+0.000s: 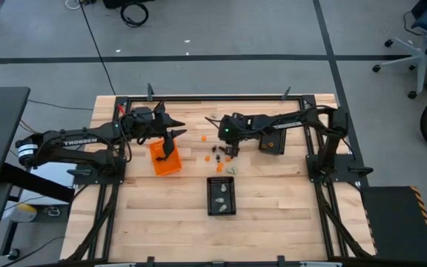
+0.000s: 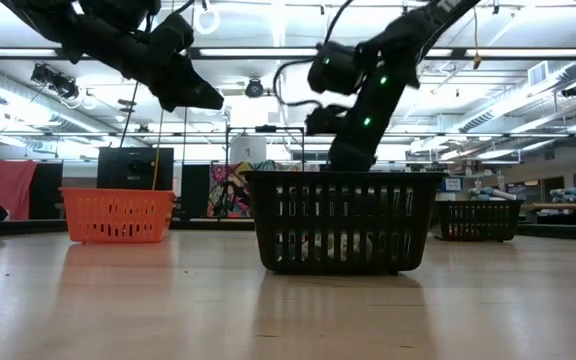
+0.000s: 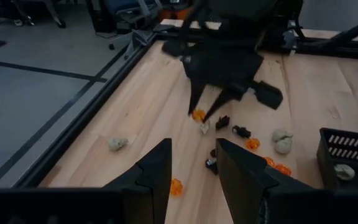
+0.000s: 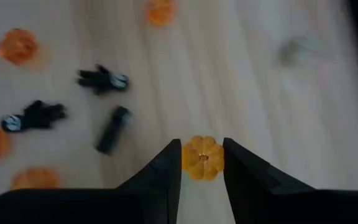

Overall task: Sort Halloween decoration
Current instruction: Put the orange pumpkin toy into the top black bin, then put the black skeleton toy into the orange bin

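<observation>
A: Start at the left of the desk (image 1: 273, 200). What is the left arm doing?

B: The left gripper (image 1: 170, 139) hangs above the orange bin (image 1: 165, 162), which sits on the left part of the desk. In its wrist view the jaws stand apart with nothing between them.

A: And the middle?

B: A black mesh bin (image 1: 222, 196) sits near the front centre, with a few pale pieces inside. Just behind it, scattered on the wood, lie the Halloween decoration pieces (image 1: 218, 158): small orange pumpkins, little black figures and pale lumps. In the left wrist view one pale lump (image 3: 117, 144) lies apart from the rest, near the desk edge.

A: The right arm?

B: It reaches in from the right, and the right gripper (image 1: 230, 151) is a little above the desk, over the scattered pieces. Its wrist view shows the jaws closed in on either side of an orange pumpkin (image 4: 202, 157), both fingers against it, the pumpkin above the wood. Black figures (image 4: 102, 80) and more orange pieces (image 4: 17, 46) lie just beside it.

A: Anything further right?

B: A second black bin (image 1: 273, 142) sits beneath the right arm, behind the scatter.
</observation>
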Robot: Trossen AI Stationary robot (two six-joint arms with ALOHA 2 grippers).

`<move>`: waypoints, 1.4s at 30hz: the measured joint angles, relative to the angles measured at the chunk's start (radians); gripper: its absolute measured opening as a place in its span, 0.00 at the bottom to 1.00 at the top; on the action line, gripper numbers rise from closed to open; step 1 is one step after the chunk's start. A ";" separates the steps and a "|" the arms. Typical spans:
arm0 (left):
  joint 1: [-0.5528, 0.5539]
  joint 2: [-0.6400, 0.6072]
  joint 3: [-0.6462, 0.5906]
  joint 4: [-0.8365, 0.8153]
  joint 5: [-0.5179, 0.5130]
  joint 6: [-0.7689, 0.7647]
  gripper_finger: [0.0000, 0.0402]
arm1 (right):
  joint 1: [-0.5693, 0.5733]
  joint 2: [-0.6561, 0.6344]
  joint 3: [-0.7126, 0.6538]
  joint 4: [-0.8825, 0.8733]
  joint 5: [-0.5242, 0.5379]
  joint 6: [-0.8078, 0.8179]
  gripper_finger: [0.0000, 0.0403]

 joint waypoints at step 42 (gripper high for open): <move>0.004 0.000 0.000 0.010 0.000 0.002 0.33 | 0.008 -0.201 -0.035 -0.612 0.060 0.413 0.40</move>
